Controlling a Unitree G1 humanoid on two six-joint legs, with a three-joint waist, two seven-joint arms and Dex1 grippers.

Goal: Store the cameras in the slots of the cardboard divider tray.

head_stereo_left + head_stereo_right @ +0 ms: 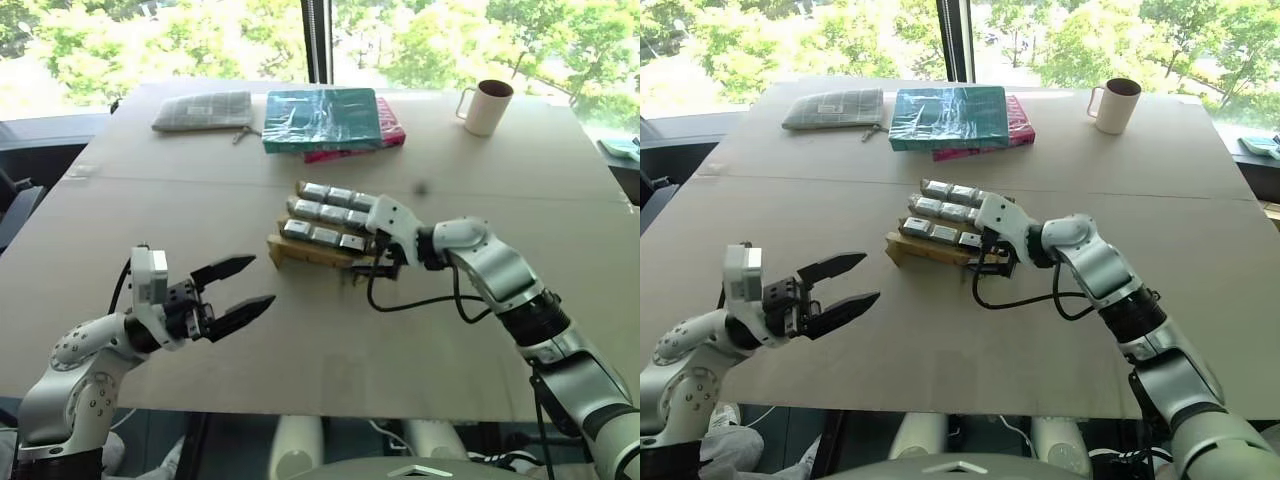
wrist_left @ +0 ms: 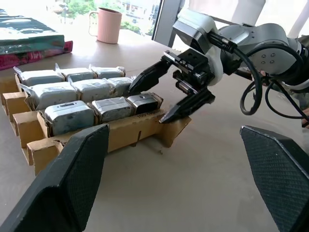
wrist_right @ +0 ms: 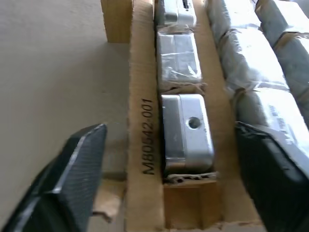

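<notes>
- Light tan cardboard divider tray (image 1: 300, 255) w/ crossing dividers sits mid-frame on the big brown cardboard-covered table (image 1: 150, 200), slightly right of centre in the head views.
- Small boxy silver-grey cameras (image 1: 325, 213) fill the tray, three rows of three; several look plastic-wrapped.
- Nearest row, seen from the right wrist: bare metal camera (image 3: 186, 133) w/ a small round hole on top sits in the end slot; printed code runs along the cardboard wall beside it.
- Right gripper (image 2: 166, 94), black fingers on a white-grey arm, is at the tray's right end, centre-right of the frame; fingers spread apart, one over the end of the second row, the other outside the tray's long near wall. Nothing gripped.
- Black cable (image 1: 415, 300) loops from that wrist onto the table.
- Left gripper (image 1: 245, 288), lower left of the frame, hangs above the table w/ fingers apart, empty, pointing toward the tray but well apart from it.
- Top of frame: teal plastic-wrapped book (image 1: 320, 118) lying on a pink-red one (image 1: 392, 133); grey checked fabric pouch (image 1: 203, 110) to its left; beige mug (image 1: 486, 107) far upper right.
- Windows w/ green trees behind the table.
</notes>
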